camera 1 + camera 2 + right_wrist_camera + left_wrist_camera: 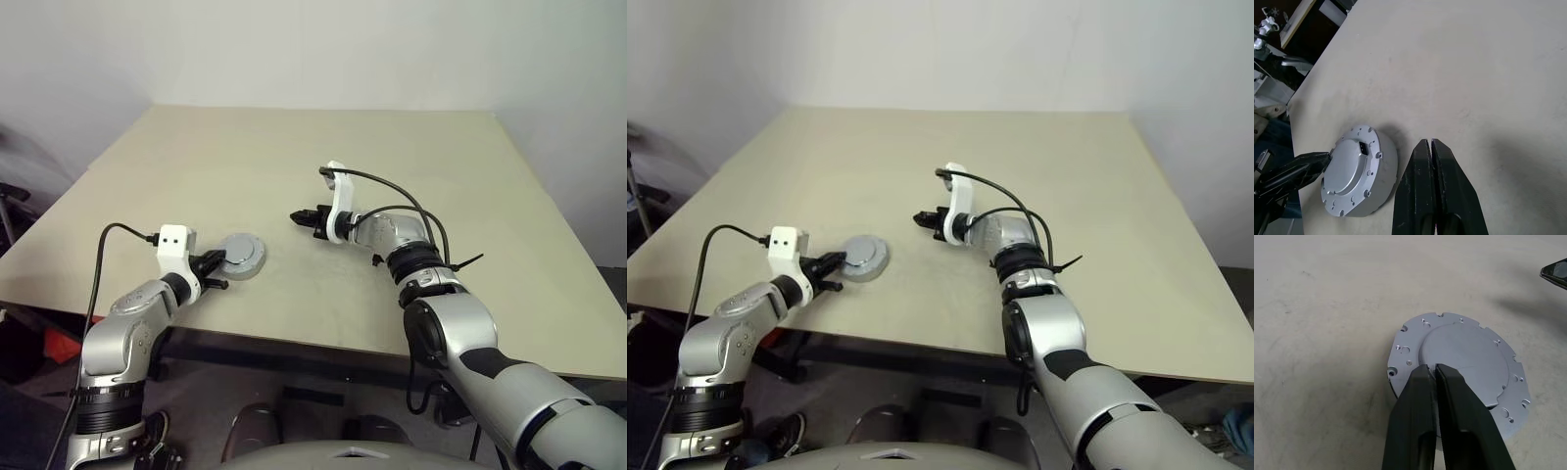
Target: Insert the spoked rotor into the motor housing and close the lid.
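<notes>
The motor housing [242, 257] is a short round silver-grey body near the table's front left; its side wall [1383, 181] is plain metal. A flat grey lid [1464, 357] with notches and small holes lies on top and covers it. The spoked rotor is hidden. My left gripper [1434, 367] is shut, with its tips at the lid's near edge and nothing between the fingers. My right gripper [294, 216] is shut and empty. It hangs over bare table to the right of the housing and points left toward it.
The beige table [294, 147] reaches far back and to the right. Its front edge runs just under my left arm. Dark furniture and clutter [1273, 29] stand beyond the table's left edge. A black cable [392, 191] loops above my right wrist.
</notes>
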